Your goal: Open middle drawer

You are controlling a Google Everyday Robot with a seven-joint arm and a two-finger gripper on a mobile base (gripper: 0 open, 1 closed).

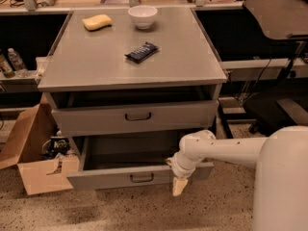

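The middle drawer (110, 177) is the lower of the two grey drawers that show. It is pulled well out, with its shallow grey interior (130, 153) visible and a small dark loop handle (142, 178) at the centre of its front. My gripper (179, 186) hangs at the end of the white arm (221, 150), its cream tip pointing down. It sits just in front of the right part of that drawer's front, right of the handle and not on it.
Above is another grey drawer (137, 117), out a little, under the grey cabinet top (96, 66). On the top lie a dark snack bar (142, 52), a yellow sponge (96, 21) and a white bowl (142, 16). An open cardboard box (36, 158) stands on the floor at left.
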